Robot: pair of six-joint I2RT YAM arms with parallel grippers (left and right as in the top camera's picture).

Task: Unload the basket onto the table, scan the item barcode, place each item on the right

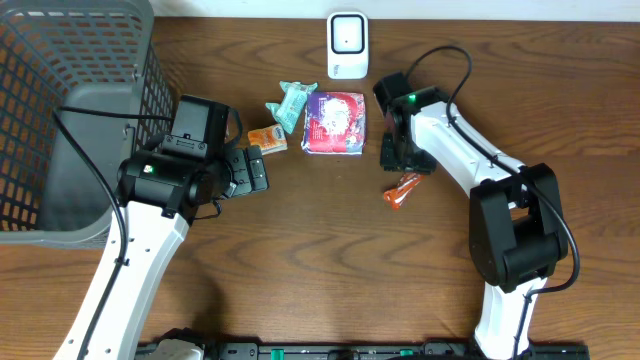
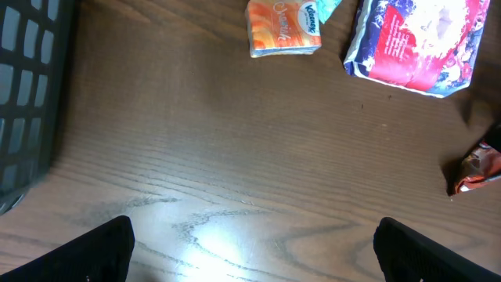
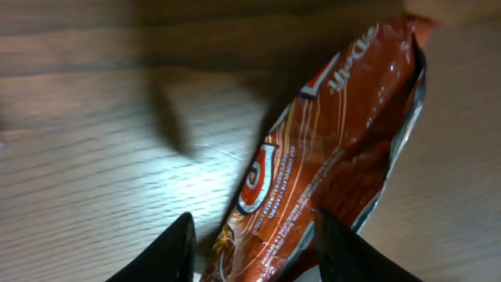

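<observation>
As the right gripper (image 3: 252, 235) straddles the orange packet (image 3: 344, 133), pickup is underway
Whether it pinches yet, I cannot tell; next: close firmly, lift toward the white scanner (image 1: 347, 45)

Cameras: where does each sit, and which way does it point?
Overhead: fixed above, looking straight down on the table, left arm, right arm.
Left wrist: on the left arm, facing down at the table past its open left pincer.
Right wrist: on the right arm, close over the orange wrapper, right pincer straddling it.
Shared: all three show that wrapper.
</observation>
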